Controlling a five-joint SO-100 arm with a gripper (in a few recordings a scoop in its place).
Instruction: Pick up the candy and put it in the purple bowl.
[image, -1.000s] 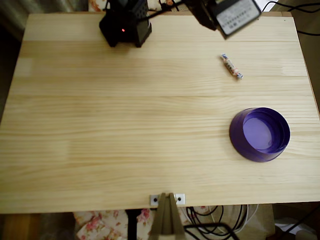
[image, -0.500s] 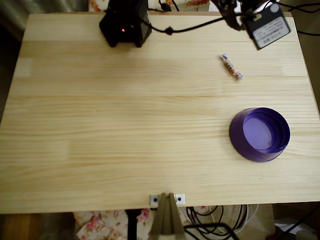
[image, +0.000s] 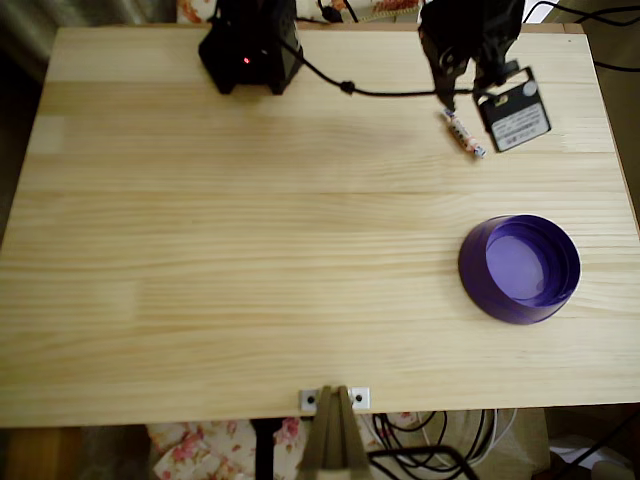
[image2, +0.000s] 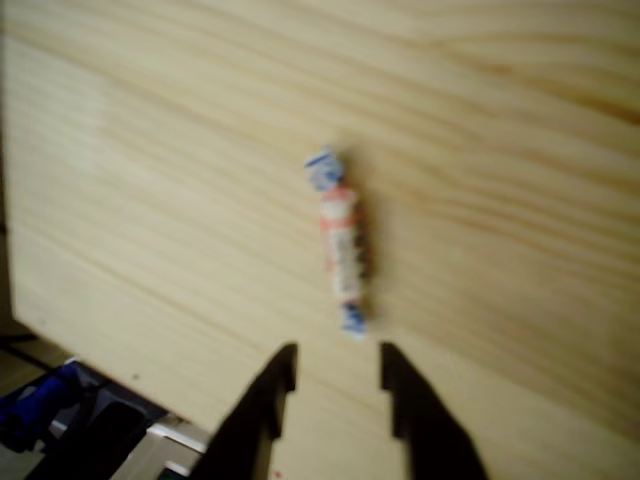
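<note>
The candy (image: 462, 132) is laid flat on the wooden table (image: 250, 250), its long axis running diagonally from upper left to lower right in the overhead view. The gripper (image2: 336, 375) is positioned near one twisted end, fingers parted, nothing held. The purple bowl (image: 520, 268) is set well apart.

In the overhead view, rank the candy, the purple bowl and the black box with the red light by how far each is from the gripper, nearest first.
Measured from the gripper in the overhead view:
1. The candy, just below the fingertips, near the table's upper right.
2. The purple bowl, lower down on the right side.
3. The black box with the red light, off to the left at the table's top edge.
</note>
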